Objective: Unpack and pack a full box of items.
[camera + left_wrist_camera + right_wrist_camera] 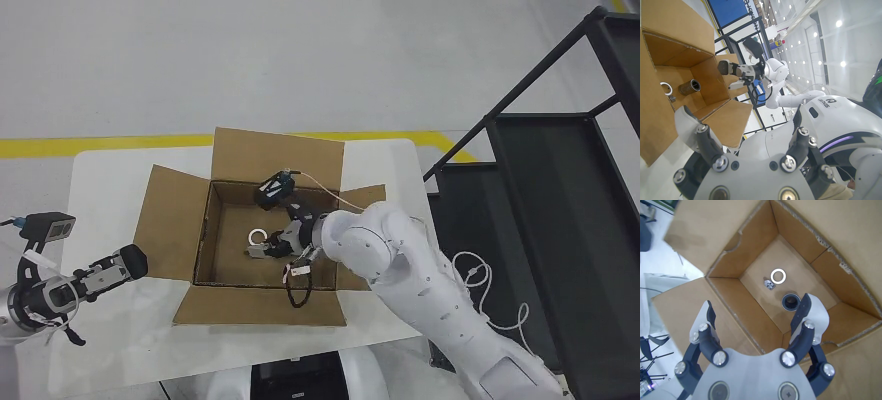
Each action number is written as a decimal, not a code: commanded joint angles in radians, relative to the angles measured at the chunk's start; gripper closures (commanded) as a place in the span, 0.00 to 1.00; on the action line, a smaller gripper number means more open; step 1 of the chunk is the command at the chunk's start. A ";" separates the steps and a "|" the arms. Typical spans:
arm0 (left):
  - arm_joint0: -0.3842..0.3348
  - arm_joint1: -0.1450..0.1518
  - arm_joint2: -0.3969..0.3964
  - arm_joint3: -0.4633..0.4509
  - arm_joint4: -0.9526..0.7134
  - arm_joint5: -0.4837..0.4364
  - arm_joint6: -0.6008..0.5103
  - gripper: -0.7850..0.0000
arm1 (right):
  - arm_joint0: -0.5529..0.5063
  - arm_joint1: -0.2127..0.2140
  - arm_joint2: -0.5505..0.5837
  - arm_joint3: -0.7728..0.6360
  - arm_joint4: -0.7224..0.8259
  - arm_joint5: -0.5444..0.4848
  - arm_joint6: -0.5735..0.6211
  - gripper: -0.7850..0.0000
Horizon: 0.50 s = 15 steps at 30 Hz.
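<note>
Leftmost, you have the left gripper (125,264), out over the white table (110,180) just beside the box's left flap. Its jaws stand wide apart with nothing between them.

Next, the cardboard box (170,225): mid-table, all four flaps folded outward.

On its floor are three items:
- a flat metal ring (778,276);
- a small metal bracket (769,284), just beside the ring;
- a cylindrical steel bushing (790,302), standing on end with its bore up, near the other two but apart from them.

Then the right gripper (757,303), which hangs above the box opening. Its fingers are spread wide and empty, and the bushing is nearest one fingertip.

Step in hand, by my judgement: packing, since the bushing has been set down in the box and a spray can still stands outside it.

For the next move, draw the open right gripper away to the right, leaving the bushing standing in the box. Expect it to tip if you touch it off-centre.
</note>
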<state>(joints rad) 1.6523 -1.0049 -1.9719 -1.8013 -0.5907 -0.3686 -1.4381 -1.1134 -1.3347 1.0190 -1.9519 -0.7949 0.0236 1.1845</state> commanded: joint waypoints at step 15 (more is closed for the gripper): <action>0.000 0.000 0.000 0.000 0.000 0.000 0.000 0.00 | -0.260 0.072 0.399 -0.110 0.522 -0.447 -0.046 0.00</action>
<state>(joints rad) 1.6523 -1.0049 -1.9719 -1.8013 -0.5907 -0.3686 -1.4381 -1.3671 -1.2653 1.4113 -2.0664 -0.2913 -0.4143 1.1366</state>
